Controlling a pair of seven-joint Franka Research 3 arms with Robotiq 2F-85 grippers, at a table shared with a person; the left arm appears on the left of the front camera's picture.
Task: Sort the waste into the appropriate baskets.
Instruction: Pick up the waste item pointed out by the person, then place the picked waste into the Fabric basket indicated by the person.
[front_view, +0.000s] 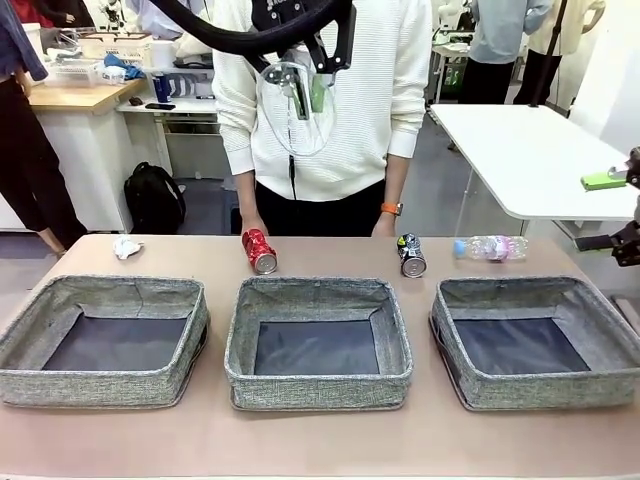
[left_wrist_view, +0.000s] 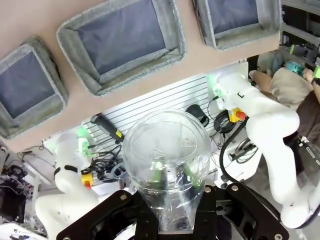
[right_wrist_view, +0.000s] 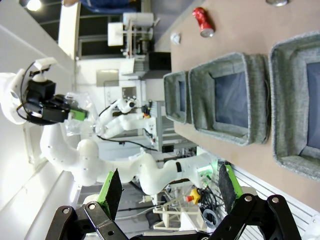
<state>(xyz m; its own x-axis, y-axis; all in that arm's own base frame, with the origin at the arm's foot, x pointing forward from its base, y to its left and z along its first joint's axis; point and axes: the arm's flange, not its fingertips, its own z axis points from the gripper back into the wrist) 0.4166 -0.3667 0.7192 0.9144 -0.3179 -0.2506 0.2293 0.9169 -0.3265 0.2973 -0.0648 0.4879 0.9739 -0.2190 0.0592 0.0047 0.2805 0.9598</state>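
Left wrist view: left claw (left_wrist_view: 172, 175) pinches a clear cup (left_wrist_view: 165, 145), its long axis in line with the claw, high over the tabletop (left_wrist_view: 45, 15). The middle basket (left_wrist_view: 131, 80) lies below, nearer than the others. Right claw (right_wrist_view: 169, 177) is spread, empty.

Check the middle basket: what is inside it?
Only its bare dark grey bottom shows inside the middle basket; no waste. From the front, its near wall covers a strip of that floor.
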